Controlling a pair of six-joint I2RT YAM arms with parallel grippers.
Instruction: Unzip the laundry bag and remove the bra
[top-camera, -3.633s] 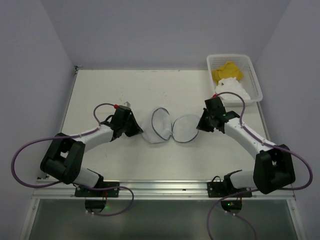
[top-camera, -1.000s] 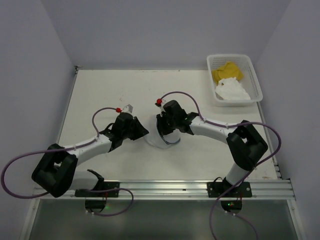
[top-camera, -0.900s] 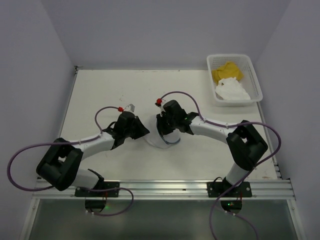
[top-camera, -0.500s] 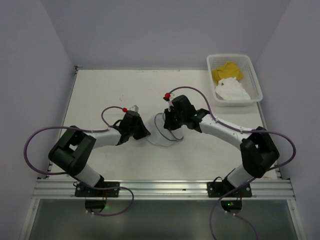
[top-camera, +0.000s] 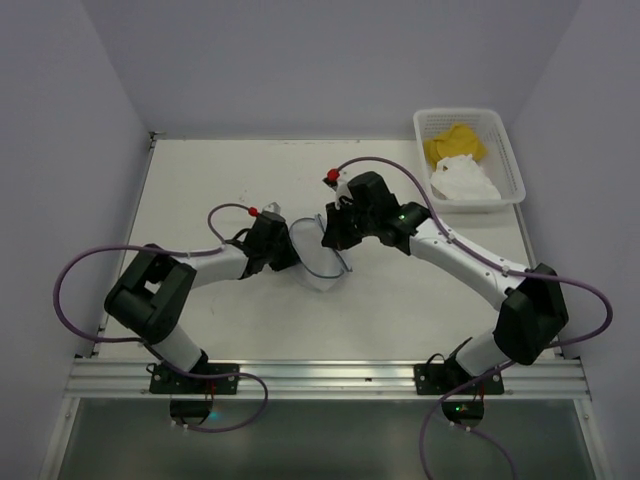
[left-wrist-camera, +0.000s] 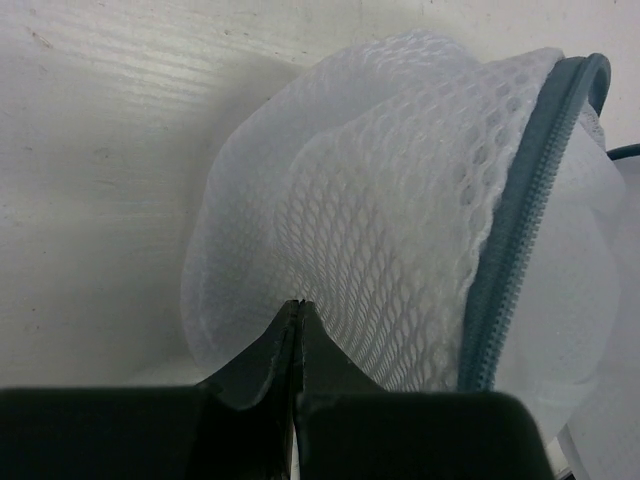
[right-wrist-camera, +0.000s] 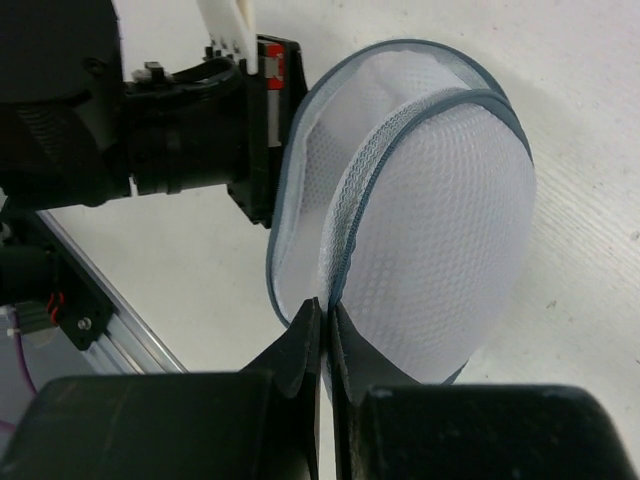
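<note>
Laundry bag (top-camera: 318, 272): sits on the bench (top-camera: 200, 180) near its middle, slightly closer to the near edge than to the far one, between the two grippers and touched by both.
Bag shape: a white mesh pouch standing on edge. In the right wrist view two grey-blue rims arc apart at the top and run together at the bottom.
Zipper tape (left-wrist-camera: 515, 230): a grey-blue toothed band curving down the right side of the mesh dome in the left wrist view. I cannot tell how far it is undone.
Left gripper (left-wrist-camera: 297, 312): jaws pressed together with no gap, pinching a fold of the bag's mesh at the dome's lower edge. It comes in from the bench's left side.
Right gripper (right-wrist-camera: 325, 308): jaws closed to a thin slit, clamped on the bag where the two rims meet. It reaches in from the right side, its arm stretched across the bench.
Gripper spacing: the two heads are near each other, with only the bag between them.
Basket (top-camera: 512, 160): white plastic lattice, in the far right corner of the bench, well apart from the bag.
Basket contents: a yellow cloth (top-camera: 455, 143) toward the far end and a white cloth (top-camera: 463, 180) toward the near end.
</note>
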